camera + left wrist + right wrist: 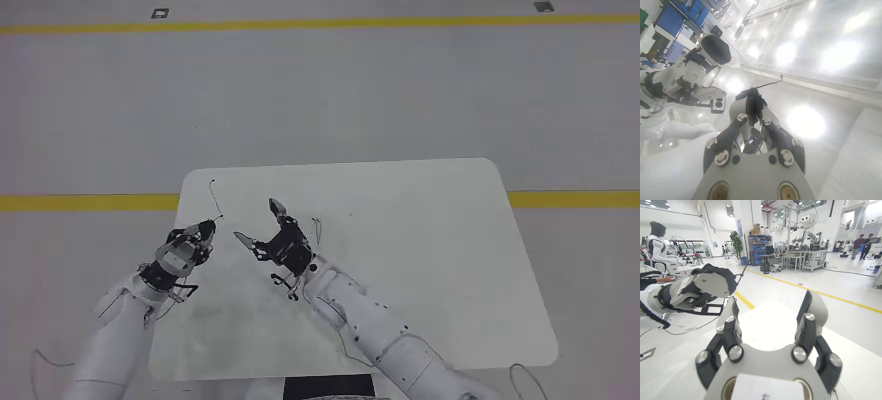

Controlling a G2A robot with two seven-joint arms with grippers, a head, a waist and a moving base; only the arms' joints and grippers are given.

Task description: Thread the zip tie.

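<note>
- Closest to the left wrist camera, the left gripper (753, 100) has its dark pads pressed together on one end of the zip tie (768, 84)
- From the pinch, the black, thin zip tie sticks out past the fingertips in a slight curve, and its free end is in the air, touching nothing
- From the top view, the left gripper (200, 237) is over the left part of the table, and the zip tie (214, 197) points from it toward the table's far left corner
- Just beside it, toward the table's middle, the right gripper (770, 304) is spread wide with nothing between its ribbed fingers (805, 303)
- From above, the right gripper (259, 222) is near the left one but apart from it, and it does not touch the tie
- From the right wrist view, the left gripper (728, 279) is ahead of the open fingers and to one side, with the zip tie (747, 263) slanting away from it
- Both arms are over a white table (450, 260) with rounded corners
- Grey floor lies around the table, with one yellow line (320, 24) far beyond it and another (80, 202) passing under its far part
</note>
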